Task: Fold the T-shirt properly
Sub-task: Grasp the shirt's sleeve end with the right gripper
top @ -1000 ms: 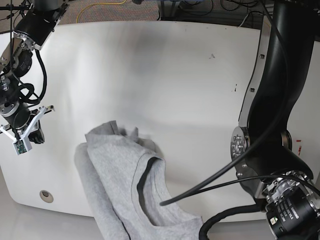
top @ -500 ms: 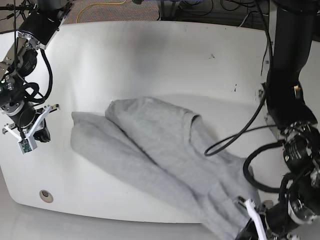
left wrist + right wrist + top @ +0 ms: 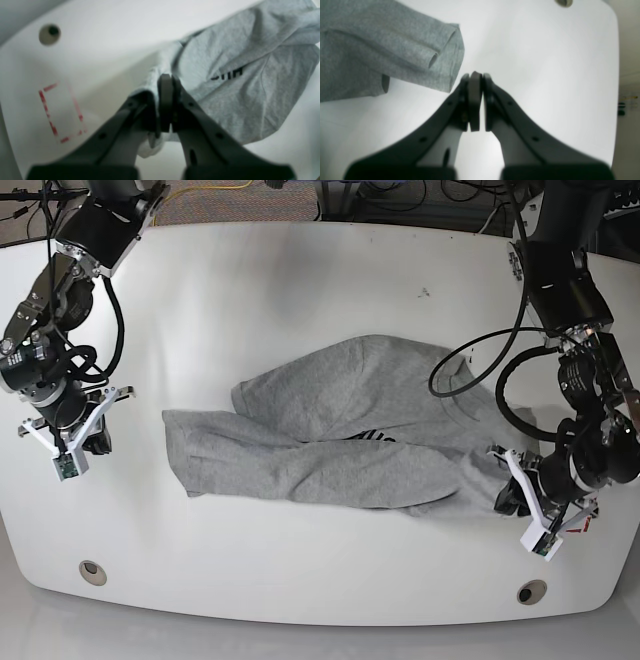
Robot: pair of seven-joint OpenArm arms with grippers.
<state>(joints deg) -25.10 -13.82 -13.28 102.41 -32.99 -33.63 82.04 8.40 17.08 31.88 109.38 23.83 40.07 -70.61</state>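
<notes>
The heather-grey T-shirt [image 3: 340,445] lies crumpled across the middle of the white table [image 3: 300,300], stretched left to right, with a strip of dark lettering [image 3: 226,73] showing in a fold. My left gripper [image 3: 507,492] is at the shirt's right end, near the table's front right, and is shut on a bunched edge of the fabric [image 3: 160,72]. My right gripper [image 3: 92,442] hovers off the shirt's left end, shut with nothing in it. In the right wrist view its fingertips [image 3: 475,76] sit just right of a sleeve [image 3: 440,57], apart from it.
A red dashed rectangle [image 3: 60,112] is marked on the table by the left gripper. Round holes [image 3: 92,571] [image 3: 531,591] sit near the front corners. Cables run along the back edge [image 3: 200,190]. The table's front edge is well clear of the shirt.
The left arm has lowered the T-shirt, which it held up in the air, rightwards and down onto the table, stretching it out. The right gripper has shifted slightly inward.
</notes>
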